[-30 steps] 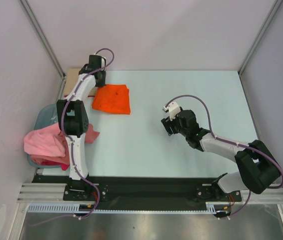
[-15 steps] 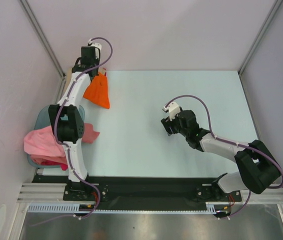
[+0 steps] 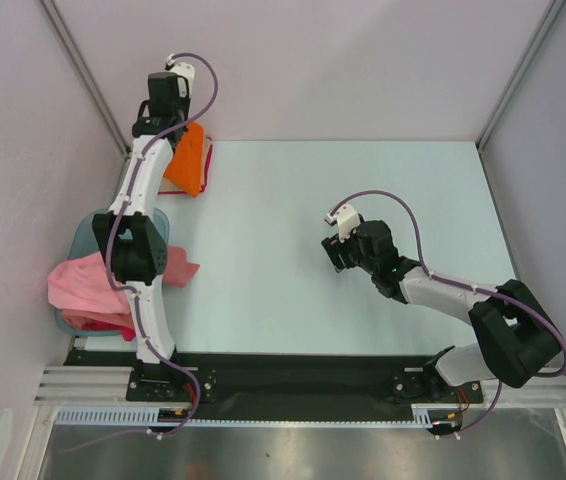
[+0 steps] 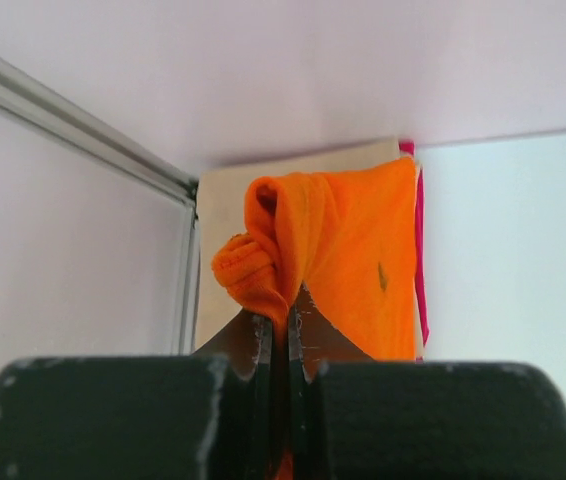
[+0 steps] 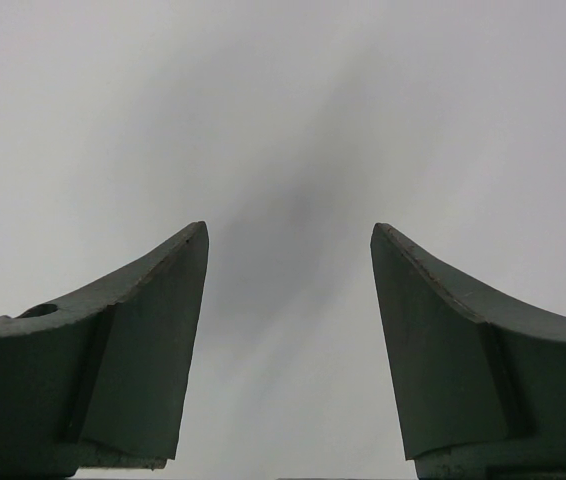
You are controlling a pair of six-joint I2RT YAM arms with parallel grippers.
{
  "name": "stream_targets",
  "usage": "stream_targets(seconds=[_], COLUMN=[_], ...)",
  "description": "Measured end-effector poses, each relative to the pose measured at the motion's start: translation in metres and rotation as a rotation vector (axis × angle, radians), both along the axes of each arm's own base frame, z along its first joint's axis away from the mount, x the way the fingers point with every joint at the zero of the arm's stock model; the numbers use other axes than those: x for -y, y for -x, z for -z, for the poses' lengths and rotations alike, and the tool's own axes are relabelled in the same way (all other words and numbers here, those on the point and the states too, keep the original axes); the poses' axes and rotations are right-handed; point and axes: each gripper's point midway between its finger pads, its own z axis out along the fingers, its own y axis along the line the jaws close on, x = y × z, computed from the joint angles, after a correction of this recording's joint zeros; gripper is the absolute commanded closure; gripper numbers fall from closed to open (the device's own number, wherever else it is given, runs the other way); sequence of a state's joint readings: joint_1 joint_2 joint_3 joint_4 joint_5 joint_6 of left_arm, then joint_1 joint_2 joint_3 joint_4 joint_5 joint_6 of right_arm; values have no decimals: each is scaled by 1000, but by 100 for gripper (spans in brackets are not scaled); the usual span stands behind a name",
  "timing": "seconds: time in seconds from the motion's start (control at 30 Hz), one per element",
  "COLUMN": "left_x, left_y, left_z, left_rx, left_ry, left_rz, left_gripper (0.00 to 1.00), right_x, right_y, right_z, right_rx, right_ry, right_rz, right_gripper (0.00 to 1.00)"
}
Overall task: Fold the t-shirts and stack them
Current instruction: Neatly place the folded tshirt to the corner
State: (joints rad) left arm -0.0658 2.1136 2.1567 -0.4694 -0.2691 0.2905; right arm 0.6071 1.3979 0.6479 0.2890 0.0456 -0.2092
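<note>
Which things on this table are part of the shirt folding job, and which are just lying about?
Job: orange t-shirt, pinched in the left gripper; tan t-shirt and red t-shirt in the far-left corner; pink t-shirts heaped at the left edge.
Lying about: blue-green tub; the open right gripper, holding nothing.

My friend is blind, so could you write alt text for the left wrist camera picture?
Two dark jaws pinch a bunched bright orange t-shirt; a tan cloth and a magenta strip show behind it, in a corner of a pale blue table.

Pale table [image 3: 263, 230] — a tan shirt [image 4: 221, 215] lies in its far-left corner.
</note>
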Motion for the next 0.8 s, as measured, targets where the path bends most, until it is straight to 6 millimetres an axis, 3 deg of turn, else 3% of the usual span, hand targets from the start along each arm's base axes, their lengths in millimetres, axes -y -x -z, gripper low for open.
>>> stream_targets(seconds=[0.17, 0.47, 0.8], left_x=[-2, 5, 23], left_y=[-11, -17, -7], left_z=[-23, -11, -14], left_rx=[70, 52, 53], left_ry=[25, 78, 150], left_rz=[28, 72, 102], left_gripper=[99, 100, 100], right_x=[0, 0, -5], right_y=[0, 0, 3], right_z=[2, 2, 9], right_rx=[-5, -5, -21], right_ry=[2, 2, 10], right_rz=[-3, -2, -17], right_gripper=[30, 30, 31])
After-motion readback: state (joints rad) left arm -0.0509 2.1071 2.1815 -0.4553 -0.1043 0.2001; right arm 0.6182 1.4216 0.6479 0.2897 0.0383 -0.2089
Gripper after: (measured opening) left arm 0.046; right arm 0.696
